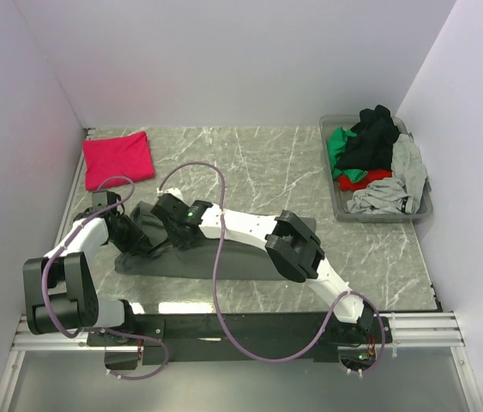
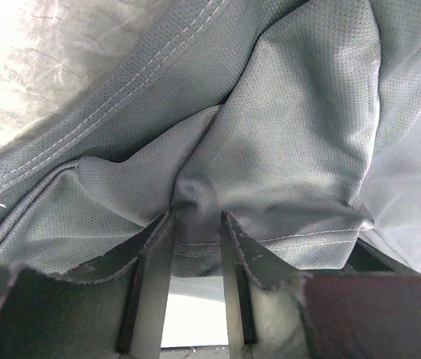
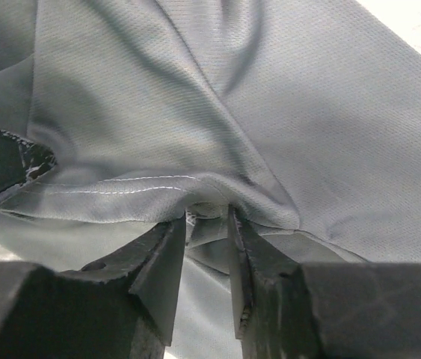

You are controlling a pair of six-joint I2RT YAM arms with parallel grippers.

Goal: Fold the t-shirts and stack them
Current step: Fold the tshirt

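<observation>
A dark charcoal-grey t-shirt (image 1: pixel 181 262) lies rumpled on the marble table, left of centre. My left gripper (image 1: pixel 127 230) is at its left end, with its jaws closing on a stitched hem of the grey cloth (image 2: pixel 195 233). My right gripper (image 1: pixel 166 225) is just to the right and is closing on a bunched fold of the same shirt (image 3: pixel 209 213). A magenta-red t-shirt (image 1: pixel 117 159) lies folded at the far left corner, apart from both grippers. The cloth fills both wrist views.
A clear plastic tub (image 1: pixel 337 202) stands at the far right. It holds a heap of black (image 1: pixel 374 133), green (image 1: pixel 338 146), red (image 1: pixel 365 178) and light grey (image 1: pixel 400 180) shirts. White walls enclose the table on three sides. The right arm reaches diagonally across the middle.
</observation>
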